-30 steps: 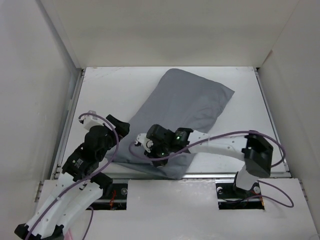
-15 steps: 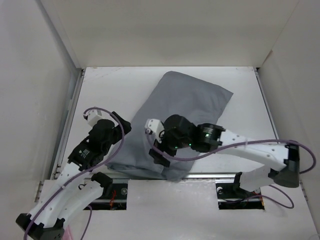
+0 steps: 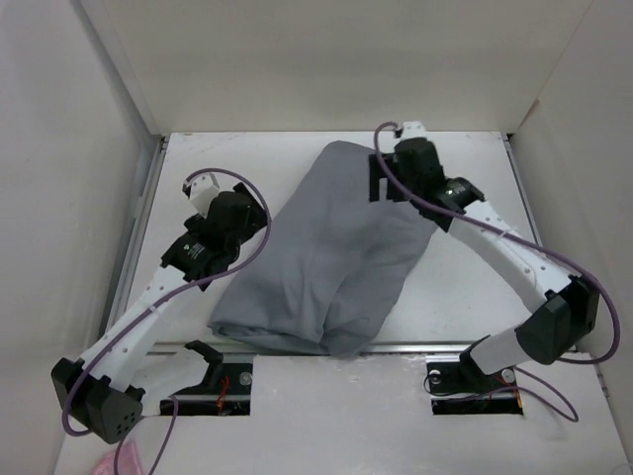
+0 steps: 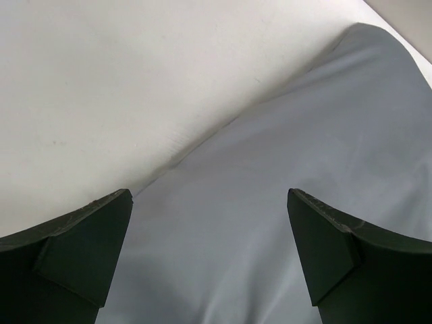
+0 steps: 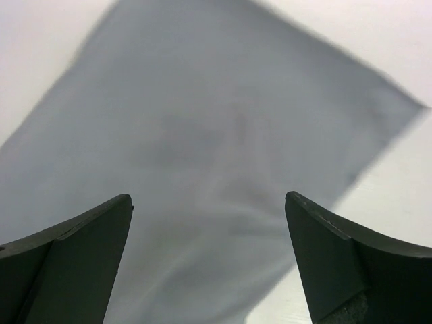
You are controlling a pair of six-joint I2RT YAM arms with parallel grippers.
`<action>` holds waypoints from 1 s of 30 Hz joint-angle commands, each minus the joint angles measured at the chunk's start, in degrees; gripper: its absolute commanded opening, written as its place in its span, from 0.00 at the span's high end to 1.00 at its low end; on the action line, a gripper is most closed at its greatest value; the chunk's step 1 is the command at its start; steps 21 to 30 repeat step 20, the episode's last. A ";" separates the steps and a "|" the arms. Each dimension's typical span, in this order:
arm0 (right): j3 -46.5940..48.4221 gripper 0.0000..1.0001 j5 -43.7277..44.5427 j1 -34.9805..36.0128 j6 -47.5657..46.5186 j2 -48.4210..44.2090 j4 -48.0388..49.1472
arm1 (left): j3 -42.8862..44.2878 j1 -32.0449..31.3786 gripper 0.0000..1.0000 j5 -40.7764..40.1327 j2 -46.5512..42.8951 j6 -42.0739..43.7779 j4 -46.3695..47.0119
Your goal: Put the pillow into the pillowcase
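The grey pillowcase [image 3: 326,257] lies bulging and diagonal on the white table, from the far middle down to the near edge. The pillow is hidden; no white cushion shows in any view. My left gripper [image 3: 242,226] hovers at the pillowcase's left edge, open. In the left wrist view its fingers [image 4: 81,250] stand wide apart over grey cloth [image 4: 270,169], and my left gripper [image 4: 208,197] holds nothing. My right gripper [image 3: 376,176] hangs open over the far corner of the pillowcase. In the right wrist view my right gripper [image 5: 206,197] is above the blurred pillowcase [image 5: 223,121] with nothing between its fingers.
White walls [image 3: 79,148] close in the table [image 3: 475,277] on the left, right and far sides. A metal rail [image 3: 435,347] runs along the near edge. A pink scrap [image 3: 124,460] lies at the bottom left, off the table.
My right gripper opened, let go of the near part of the pillowcase and swung to its far corner. My left arm stretched farther away along the left edge. The pillowcase has shifted.
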 commanded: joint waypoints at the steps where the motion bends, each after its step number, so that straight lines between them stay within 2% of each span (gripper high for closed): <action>1: 4.09 0.00 2.12 -6.58 3.29 -2.07 2.97 | 3.53 0.72 0.00 -5.32 1.91 3.03 2.09; 5: 3.47 0.00 4.23 -13.61 2.32 -4.18 3.49 | 4.16 2.39 0.00 -6.38 2.62 3.91 5.51; 9: 2.16 0.00 2.04 -20.81 1.80 -5.50 4.90 | 3.54 2.40 0.00 -7.00 0.43 5.41 9.28; 17: 1.46 0.00 5.73 -20.83 1.80 -4.97 6.21 | 4.16 3.45 0.00 -9.37 0.42 6.55 10.00; 30: 0.66 0.00 5.12 -20.83 1.80 -4.97 7.80 | 4.16 3.97 0.00 -8.84 0.42 6.55 10.70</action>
